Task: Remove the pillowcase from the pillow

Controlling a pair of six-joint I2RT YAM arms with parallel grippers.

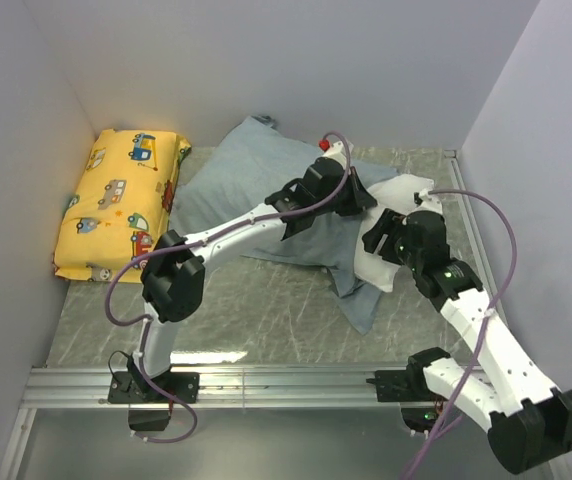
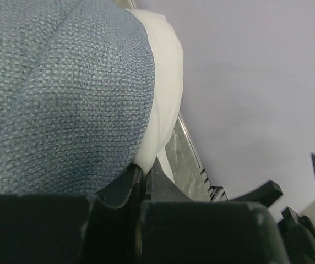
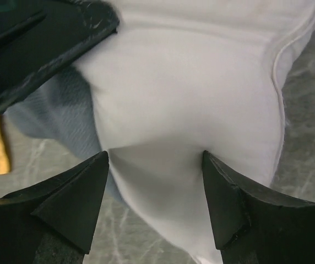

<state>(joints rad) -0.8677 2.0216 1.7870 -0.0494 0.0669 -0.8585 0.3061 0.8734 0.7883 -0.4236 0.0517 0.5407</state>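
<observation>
The pillowcase (image 1: 236, 185) lies blue-grey side out in the middle of the table, and the white pillow (image 1: 406, 195) sticks out of its right end. My left gripper (image 1: 366, 195) is over that opening. In the left wrist view its jaws (image 2: 142, 179) are shut where the pillowcase (image 2: 64, 93) edge meets the pillow (image 2: 166, 82). My right gripper (image 1: 381, 235) is just right of it. In the right wrist view it (image 3: 155, 181) is open wide, its fingertips (image 3: 94, 184) apart over the pillow (image 3: 190, 82), not yet gripping it. The pillowcase (image 3: 64, 115) shows at the left.
A yellow cartoon-vehicle pillow (image 1: 121, 200) lies against the left wall. Walls close the left, back and right sides. A metal rail (image 1: 266, 380) runs along the near edge. The left gripper's body (image 3: 36, 44) sits close above the right gripper's fingers.
</observation>
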